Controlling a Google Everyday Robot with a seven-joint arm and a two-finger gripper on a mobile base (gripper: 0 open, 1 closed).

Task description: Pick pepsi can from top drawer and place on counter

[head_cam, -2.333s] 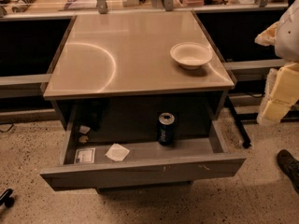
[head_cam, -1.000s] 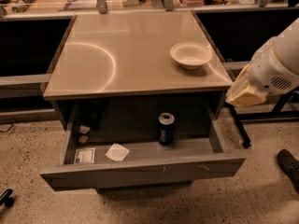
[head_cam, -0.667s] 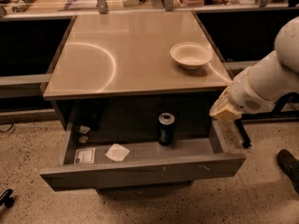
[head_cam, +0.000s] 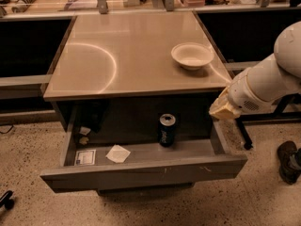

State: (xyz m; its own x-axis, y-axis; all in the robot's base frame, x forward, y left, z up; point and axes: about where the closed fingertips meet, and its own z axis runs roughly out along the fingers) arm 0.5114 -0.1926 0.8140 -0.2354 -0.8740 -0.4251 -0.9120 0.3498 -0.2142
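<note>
Pepsi can [head_cam: 167, 130] cylindrical; pincer [head_cam: 222, 109] over drawer [head_cam: 141, 173].

Smooth white rounded arm [head_cam: 270, 79] ends in tan pincer [head_cam: 222, 109], on the right.

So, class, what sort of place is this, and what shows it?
Probably a robotics lab: a white robot arm, its gripper beside the open top drawer, and cluttered workbenches behind the counter.

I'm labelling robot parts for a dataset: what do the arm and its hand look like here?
The arm is smooth, white and rounded, with thick tubular segments. Its hand, at the top drawer's right side, looks pale yellow-tan and blocky. No cables show.
</note>
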